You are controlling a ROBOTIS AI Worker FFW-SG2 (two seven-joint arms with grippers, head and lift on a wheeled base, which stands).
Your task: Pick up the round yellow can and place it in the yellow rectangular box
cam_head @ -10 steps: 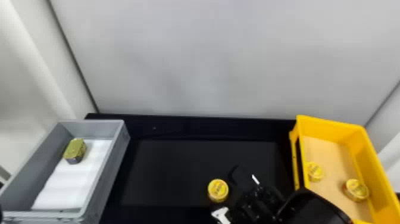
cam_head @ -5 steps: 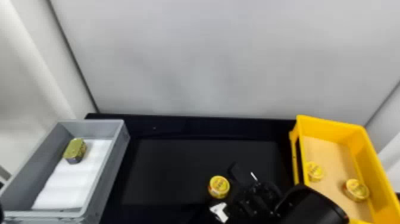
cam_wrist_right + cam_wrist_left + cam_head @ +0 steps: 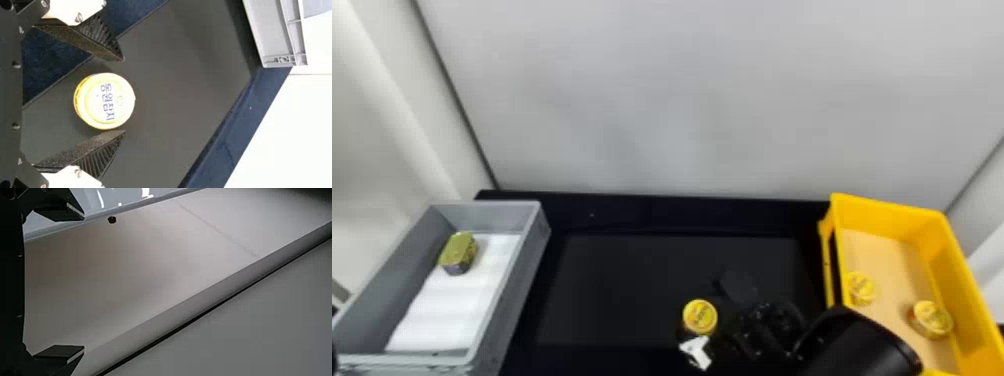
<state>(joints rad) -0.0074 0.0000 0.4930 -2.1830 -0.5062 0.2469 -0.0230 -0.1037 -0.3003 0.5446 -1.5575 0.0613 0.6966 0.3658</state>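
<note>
Yellow and round, the can (image 3: 701, 317) sits on the black worktop (image 3: 632, 285), between the parted fingers of the right tool (image 3: 123, 96). One finger is close beside it, perhaps touching; the angle makes that hard to judge. The left tool (image 3: 83, 283) is open and empty.

The approach looks nearly done, but the grasp is not made. Left to do: close on the can, lift it, carry it to the robot's right and release it in the yellow rectangular box (image 3: 887, 220). Two similar cans (image 3: 931, 319) are inside that box. A grey crate (image 3: 514, 295) at left holds a greenish tin (image 3: 458, 250).
</note>
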